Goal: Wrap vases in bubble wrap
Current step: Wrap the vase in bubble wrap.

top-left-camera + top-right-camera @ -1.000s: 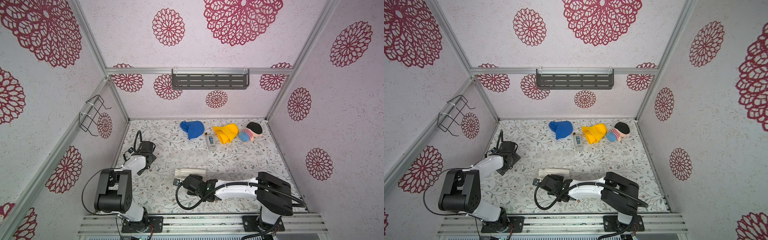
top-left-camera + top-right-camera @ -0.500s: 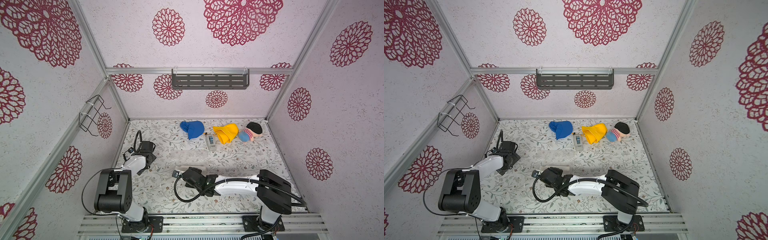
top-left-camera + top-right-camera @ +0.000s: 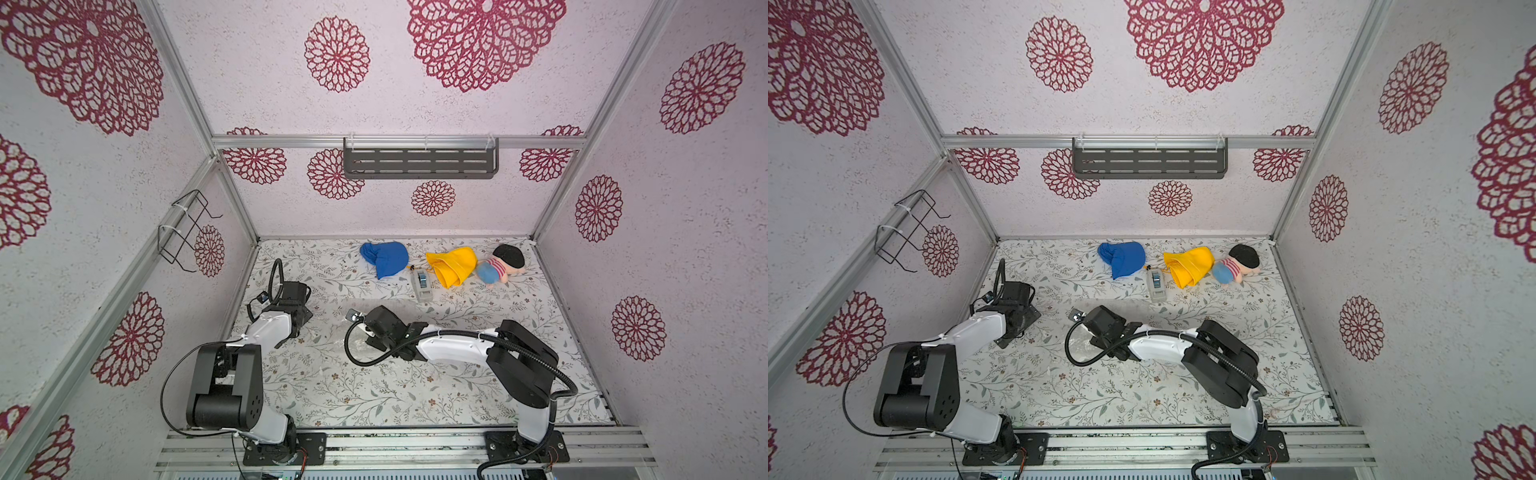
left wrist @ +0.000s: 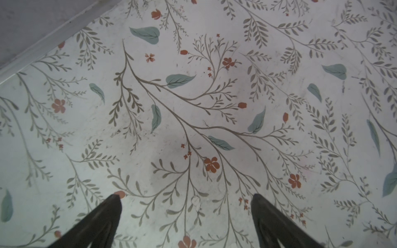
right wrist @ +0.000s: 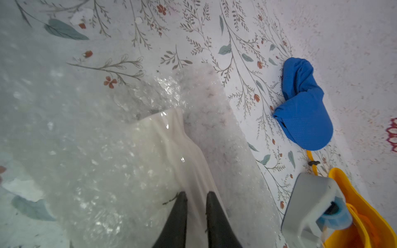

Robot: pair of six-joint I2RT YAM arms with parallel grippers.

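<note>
Your right gripper (image 5: 196, 193) is hovering just over the body of the ribbed white vase (image 5: 171, 139), a touch toward 9 o'clock from the table's middle. Its jaws are standing a narrow slit apart, with nothing plainly pinched between them. The vase is lying on its side on the bubble wrap (image 5: 96, 150), mouth pointing away from the fingers. In both top views the arm is hiding it.

Neck and mouth are showing pale and glossy, with wrap drawn over and beyond them. By that look the job is barely begun: the near side of the sheet is folded over the vase, not yet rolled round it.

Your left gripper (image 4: 186, 195) is hanging wide open and empty over the bare floral mat (image 4: 193, 85) near 9 o'clock. The tape dispenser (image 3: 422, 286) is sitting untouched toward 12 o'clock, between the blue cloth (image 3: 384, 259) and the yellow cloth (image 3: 451, 266). Rolling the sheet round the vase and closing it are, as far as you can judge, what is left.
</note>
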